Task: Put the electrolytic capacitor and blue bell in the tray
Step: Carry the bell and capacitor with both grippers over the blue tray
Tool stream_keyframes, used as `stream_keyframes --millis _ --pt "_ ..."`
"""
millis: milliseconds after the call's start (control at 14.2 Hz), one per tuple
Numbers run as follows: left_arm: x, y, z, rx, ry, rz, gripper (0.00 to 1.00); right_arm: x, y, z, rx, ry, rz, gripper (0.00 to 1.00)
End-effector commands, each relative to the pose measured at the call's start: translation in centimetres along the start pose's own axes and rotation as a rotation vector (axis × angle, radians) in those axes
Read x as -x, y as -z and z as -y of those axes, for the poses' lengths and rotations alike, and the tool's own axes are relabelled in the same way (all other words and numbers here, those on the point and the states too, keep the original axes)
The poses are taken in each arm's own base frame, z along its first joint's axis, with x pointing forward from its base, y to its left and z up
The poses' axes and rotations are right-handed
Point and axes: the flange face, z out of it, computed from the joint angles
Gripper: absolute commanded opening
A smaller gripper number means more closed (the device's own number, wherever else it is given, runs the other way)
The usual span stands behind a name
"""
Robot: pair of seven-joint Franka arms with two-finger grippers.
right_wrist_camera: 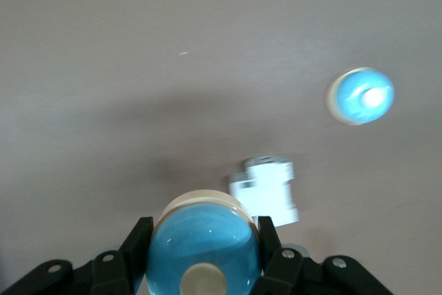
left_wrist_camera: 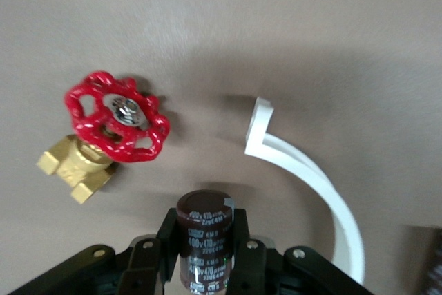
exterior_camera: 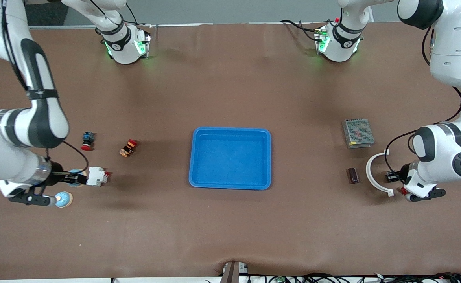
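Observation:
My left gripper (left_wrist_camera: 205, 234) is shut on a dark brown electrolytic capacitor (left_wrist_camera: 206, 215), held upright between its fingers. In the front view my left gripper (exterior_camera: 392, 177) is at the left arm's end of the table and its capacitor is hidden. My right gripper (right_wrist_camera: 204, 233) is shut on a blue bell (right_wrist_camera: 202, 253) with a cream rim. That blue bell (exterior_camera: 75, 172) shows beside a white breaker (exterior_camera: 96, 176) at the right arm's end, in my right gripper (exterior_camera: 74, 179). The bright-blue tray (exterior_camera: 193, 157) lies empty mid-table.
A second capacitor (exterior_camera: 353, 175) and a white curved strip (exterior_camera: 373, 175) lie by the left gripper, with a red-handled brass valve (left_wrist_camera: 116, 117). A mesh-covered box (exterior_camera: 358, 133) sits nearer the bases. Another blue bell (exterior_camera: 63, 199) and two red-button switches (exterior_camera: 87, 140) (exterior_camera: 128, 147) lie near the right gripper.

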Motion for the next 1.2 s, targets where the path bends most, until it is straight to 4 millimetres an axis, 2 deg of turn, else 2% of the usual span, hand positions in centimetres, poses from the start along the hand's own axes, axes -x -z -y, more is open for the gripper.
stream_keyframes --millis 0,212,423,564,705,917,1128 --pt "-0.5 5.3 -2.1 -0.012 0.045 0.008 0.01 2.4 1.8 6.2 0.007 -0.112 -0.006 0.00" --pt "-0.7 9.2 -7.1 -0.036 0.122 0.034 0.01 5.1 2.0 12.7 0.006 -0.219 -0.013 0.00" --pt "-0.4 10.5 -10.9 -0.040 0.219 0.026 0.01 7.9 1.6 19.0 -0.007 -0.315 -0.032 0.00" --pt "0.4 10.8 -15.1 -0.042 0.264 0.014 0.01 9.9 1.5 22.7 -0.021 -0.373 -0.048 0.00" --pt "1.3 11.1 -18.2 -0.028 0.325 0.016 0.01 11.3 0.0 25.7 -0.028 -0.418 -0.061 0.00" --pt "3.1 11.7 -23.8 0.006 0.397 0.023 0.01 13.3 -3.8 29.4 -0.011 -0.463 -0.049 0.00" --pt "4.9 11.7 -27.9 0.003 0.459 0.026 0.01 13.6 -7.1 31.8 0.029 -0.515 -0.082 0.00"
